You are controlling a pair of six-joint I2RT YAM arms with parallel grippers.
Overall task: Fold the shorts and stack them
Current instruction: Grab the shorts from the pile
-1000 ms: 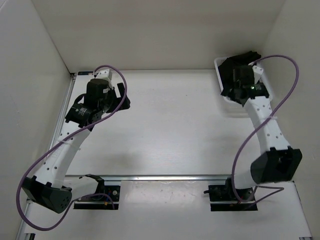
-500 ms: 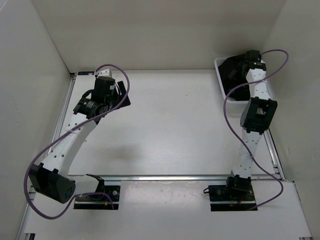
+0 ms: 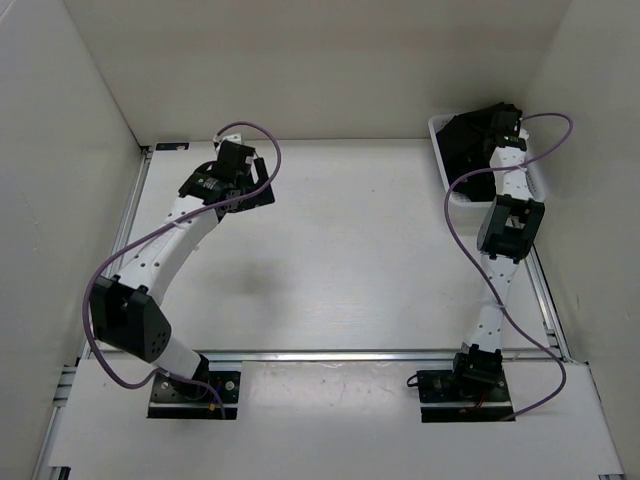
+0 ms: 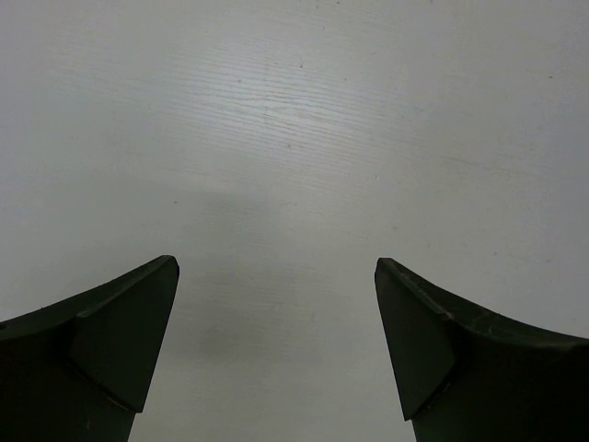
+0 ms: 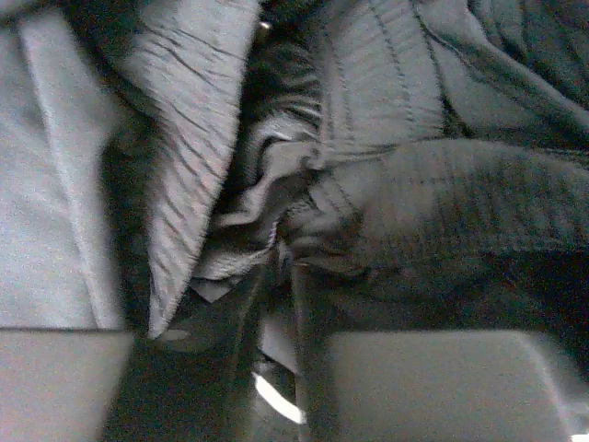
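Note:
The black shorts (image 3: 462, 135) lie crumpled in a white mesh basket (image 3: 441, 170) at the far right corner of the table. My right gripper (image 3: 500, 122) is down in the basket. In the right wrist view the right gripper (image 5: 276, 262) has its two fingers pressed close together, with a fold of the ribbed dark fabric of the shorts (image 5: 414, 184) pinched between the tips. My left gripper (image 3: 262, 192) hangs over the far left of the table. Seen from the left wrist, the left gripper (image 4: 274, 262) is wide open with only bare tabletop between its fingers.
White walls close in the table on the left, back and right. The basket sits tight against the right wall. A metal rail (image 3: 330, 353) runs across the near edge by the arm bases. Purple cables loop off both arms.
The right arm has straightened and reached deeper into the basket, and its jaws have closed on the fabric. The left arm has swung its gripper rightward and slightly farther back, still open.

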